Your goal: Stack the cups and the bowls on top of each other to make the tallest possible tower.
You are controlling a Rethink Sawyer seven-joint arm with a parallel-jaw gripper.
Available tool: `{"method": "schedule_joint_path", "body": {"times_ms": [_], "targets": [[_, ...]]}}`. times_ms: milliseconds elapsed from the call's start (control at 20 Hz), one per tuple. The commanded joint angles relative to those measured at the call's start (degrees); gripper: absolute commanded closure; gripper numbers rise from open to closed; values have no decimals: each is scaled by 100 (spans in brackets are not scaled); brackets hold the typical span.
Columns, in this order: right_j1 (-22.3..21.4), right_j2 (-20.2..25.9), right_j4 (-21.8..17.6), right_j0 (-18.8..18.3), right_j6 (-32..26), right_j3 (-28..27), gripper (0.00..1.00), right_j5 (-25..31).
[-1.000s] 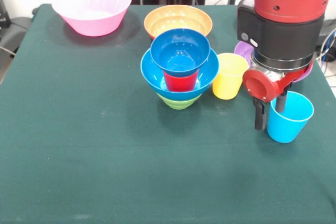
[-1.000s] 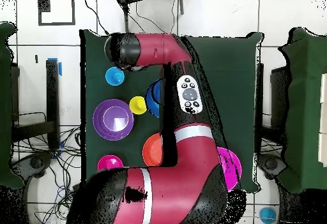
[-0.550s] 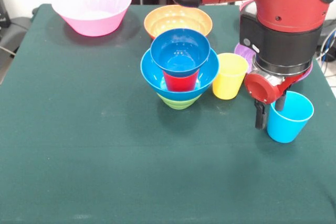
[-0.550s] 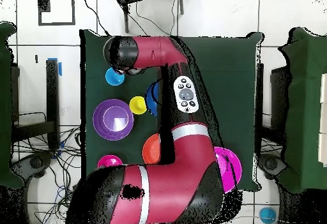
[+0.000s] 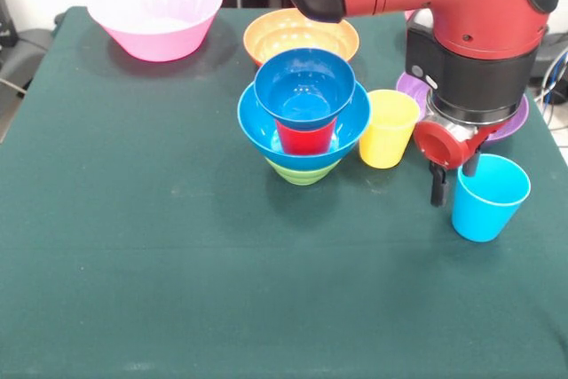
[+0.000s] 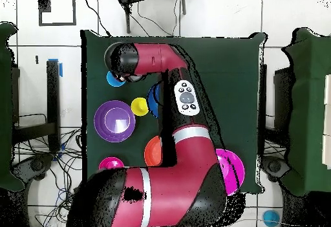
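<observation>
The tower (image 5: 303,122) stands mid-table: a green bowl (image 5: 302,171) at the bottom, then the large blue bowl (image 5: 257,126), the red cup (image 5: 306,138) and the small blue bowl (image 5: 304,86) on top. The yellow cup (image 5: 388,128) stands upright just right of it. The sky-blue cup (image 5: 488,197) stands upright on the table at the right, apart from the tower. My gripper (image 5: 453,179) hangs open and empty at that cup's left rim, with one finger left of the cup and the other just above the rim. In the overhead view the arm hides the gripper and part of the sky-blue cup (image 6: 114,80).
The large pink bowl (image 5: 155,15) sits at the far left. The orange bowl (image 5: 302,35) sits behind the tower. The purple bowl (image 5: 515,120) lies behind the arm. The overhead view shows the small pink bowl (image 6: 111,166) near the robot's base. The table's edge is just right of the sky-blue cup.
My gripper has come down; its finger is still out of the sky-blue cup. The cup has stayed in place on the table.
</observation>
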Motion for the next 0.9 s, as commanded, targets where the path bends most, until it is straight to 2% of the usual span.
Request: {"method": "schedule_joint_path", "body": {"times_ms": [50,900], "targets": [[63,134,77,-30,695,661,0,56],[9,351,210,-160,661,1012,0,-711]]}}
